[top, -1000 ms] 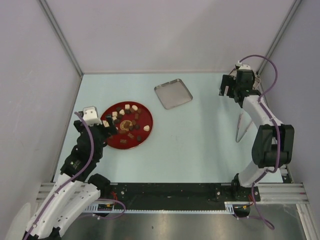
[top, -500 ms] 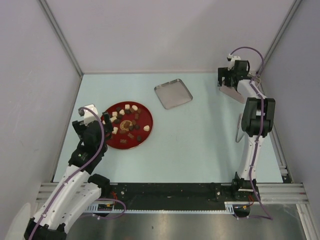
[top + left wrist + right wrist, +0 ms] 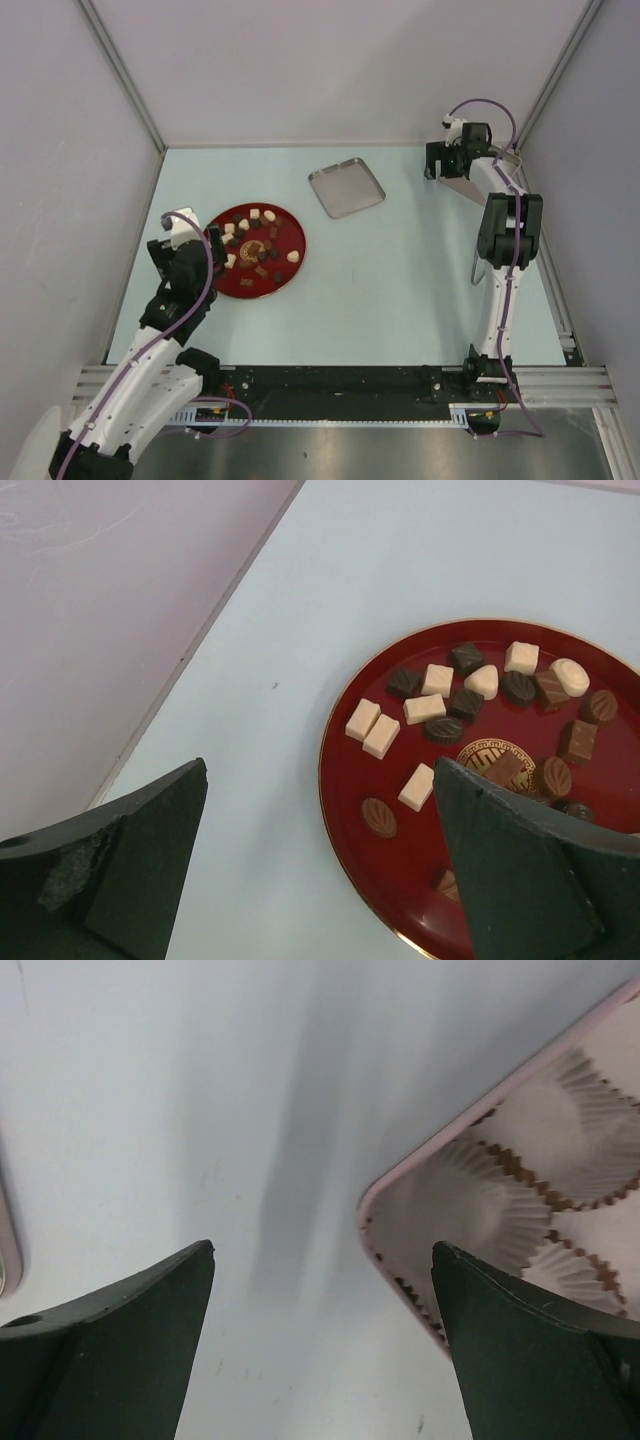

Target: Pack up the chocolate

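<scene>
Two arms, both empty. On this counter [image 3: 420, 560], the red plate [image 3: 345, 780] sits left and the tin [image 3: 420, 1156] far right, well apart, so a long carry could drop a piece. The chocolate [image 3: 424, 708] lies crowded on the plate, so I might nudge neighbours. Left fingers [image 3: 130, 860] gape wide by the plate's rim, holding nothing. Right fingers [image 3: 120, 1340] are equally wide at the tin's corner.

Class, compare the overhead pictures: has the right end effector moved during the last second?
Yes. The right end effector has shifted left along the far side of the table, closer to the silver tray, which has stayed put.
</scene>
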`<state>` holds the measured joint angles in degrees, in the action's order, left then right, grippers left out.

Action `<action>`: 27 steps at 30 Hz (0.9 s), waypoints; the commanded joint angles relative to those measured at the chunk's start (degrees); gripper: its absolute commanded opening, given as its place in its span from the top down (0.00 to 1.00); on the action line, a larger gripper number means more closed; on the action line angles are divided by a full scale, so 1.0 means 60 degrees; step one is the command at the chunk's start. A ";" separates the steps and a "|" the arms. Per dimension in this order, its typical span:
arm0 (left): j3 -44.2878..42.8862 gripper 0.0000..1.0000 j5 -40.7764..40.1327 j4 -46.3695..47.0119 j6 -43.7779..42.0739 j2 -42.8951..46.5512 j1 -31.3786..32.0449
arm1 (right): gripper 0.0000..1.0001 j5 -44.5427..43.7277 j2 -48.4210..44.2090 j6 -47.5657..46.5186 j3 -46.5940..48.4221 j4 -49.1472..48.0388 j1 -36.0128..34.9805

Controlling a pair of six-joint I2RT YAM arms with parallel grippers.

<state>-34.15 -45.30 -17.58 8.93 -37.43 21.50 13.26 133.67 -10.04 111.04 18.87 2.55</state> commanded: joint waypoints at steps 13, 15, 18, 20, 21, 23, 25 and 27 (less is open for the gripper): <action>-0.0006 0.00 0.0430 0.0485 -0.0170 0.1623 -0.0082 | 0.11 0.0515 -0.2515 0.0047 -0.2978 0.0092 -0.1097; -0.0021 0.00 0.0474 0.0426 -0.0126 0.1988 -0.0082 | 0.11 0.0398 -0.2911 0.0063 -0.3417 0.0048 -0.1331; -0.0021 0.00 0.0548 0.0338 -0.0038 0.2471 -0.0067 | 0.12 0.0369 -0.3365 0.0121 -0.4077 0.0281 -0.1537; -0.0021 0.00 0.0577 0.0309 0.0006 0.2663 -0.0009 | 0.13 0.0325 -0.3658 0.0194 -0.4589 0.0340 -0.1786; -0.0035 0.00 0.0592 0.0309 0.0006 0.2751 0.0035 | 0.13 0.0281 -0.3950 0.0252 -0.4780 0.0341 -0.1874; -0.0006 0.00 0.0621 0.0323 0.0006 0.2956 0.0181 | 0.14 0.0033 -0.4244 0.0340 -0.5395 0.0326 -0.2196; 0.0008 0.00 0.0650 0.0294 0.0021 0.3117 0.0357 | 0.14 -0.0230 -0.4654 0.0443 -0.5805 0.0297 -0.2532; 0.0008 0.00 0.0665 0.0294 0.0035 0.3264 0.0474 | 0.14 -0.0319 -0.5077 0.0676 -0.6450 0.0180 -0.2752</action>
<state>-34.15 -42.39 -16.95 8.99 -19.57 22.90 13.32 109.27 -8.60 77.01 19.81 -11.11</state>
